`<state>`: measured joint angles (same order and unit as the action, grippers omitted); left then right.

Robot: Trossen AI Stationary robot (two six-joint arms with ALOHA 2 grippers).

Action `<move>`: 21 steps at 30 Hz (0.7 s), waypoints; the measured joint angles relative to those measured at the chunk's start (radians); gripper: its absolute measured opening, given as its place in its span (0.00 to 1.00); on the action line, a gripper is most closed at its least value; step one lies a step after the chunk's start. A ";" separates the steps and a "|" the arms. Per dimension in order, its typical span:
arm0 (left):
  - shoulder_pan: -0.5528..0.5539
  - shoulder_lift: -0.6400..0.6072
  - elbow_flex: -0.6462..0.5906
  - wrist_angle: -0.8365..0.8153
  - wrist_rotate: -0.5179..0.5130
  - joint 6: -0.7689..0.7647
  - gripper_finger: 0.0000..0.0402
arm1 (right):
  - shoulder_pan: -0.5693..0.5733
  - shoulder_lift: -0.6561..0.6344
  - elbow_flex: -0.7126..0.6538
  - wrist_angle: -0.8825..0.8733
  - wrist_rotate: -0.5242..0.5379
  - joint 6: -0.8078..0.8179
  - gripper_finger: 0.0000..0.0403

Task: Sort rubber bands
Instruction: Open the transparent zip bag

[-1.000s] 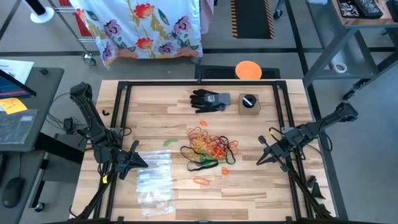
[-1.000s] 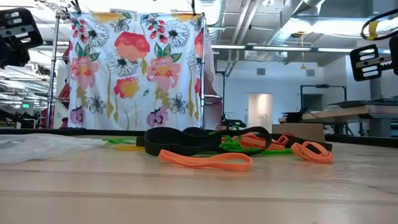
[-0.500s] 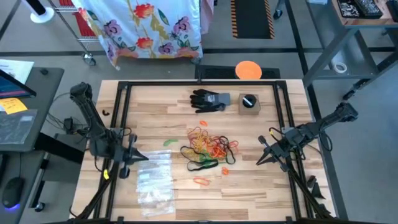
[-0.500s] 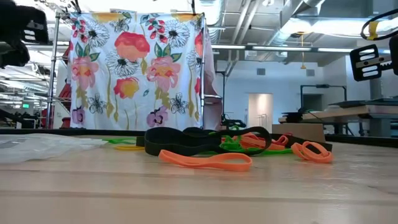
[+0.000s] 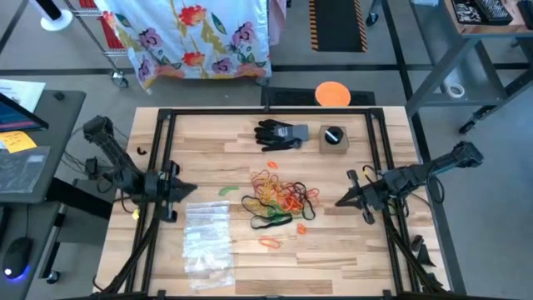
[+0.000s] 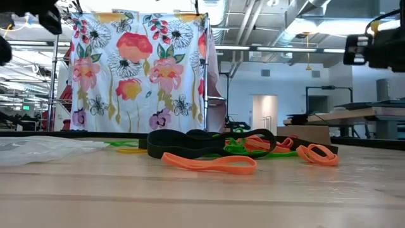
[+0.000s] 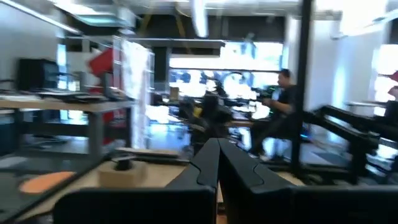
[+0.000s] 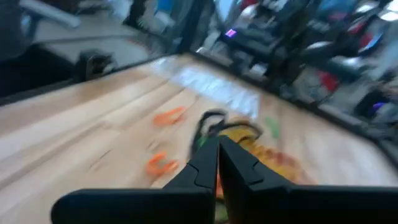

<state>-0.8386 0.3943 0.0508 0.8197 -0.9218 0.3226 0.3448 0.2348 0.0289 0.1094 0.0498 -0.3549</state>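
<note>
matt wood table, clear plastic bags

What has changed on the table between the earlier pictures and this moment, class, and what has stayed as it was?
The left gripper swung up off the clear plastic bags toward the table's far edge, shut and empty. The right gripper shifted slightly toward the rubber bands, also shut and empty. The bands, bags, black glove and small box have not moved.

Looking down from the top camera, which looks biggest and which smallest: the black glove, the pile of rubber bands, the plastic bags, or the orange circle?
1. Plastic bags
2. Pile of rubber bands; not far behind the bags
3. Black glove
4. Orange circle; it sits beyond the table edge, maybe lower down, so it may look smaller than it is.
</note>
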 joint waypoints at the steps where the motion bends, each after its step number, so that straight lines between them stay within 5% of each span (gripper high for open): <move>1: 0.022 0.000 0.012 -0.004 -0.013 0.002 0.00 | -0.008 0.000 0.001 0.027 0.000 -0.021 0.04; 7: 0.144 0.000 0.137 -0.033 -0.111 0.018 0.00 | -0.035 0.000 0.002 0.123 0.000 -0.099 0.04; 11: 0.177 0.000 0.283 -0.294 -0.079 0.026 0.00 | -0.064 0.014 0.003 0.329 0.003 -0.069 0.04; 16: 0.219 0.029 0.449 -0.827 -0.073 -0.354 0.00 | -0.097 0.027 0.005 0.608 0.003 0.004 0.04; 21: 0.255 0.065 0.465 -0.980 -0.106 -0.630 0.00 | -0.135 0.027 0.006 0.703 0.137 0.123 0.04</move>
<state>-0.5834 0.4596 0.5156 -0.1606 -1.0274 -0.3072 0.2094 0.2619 0.0345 0.8122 0.1871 -0.2316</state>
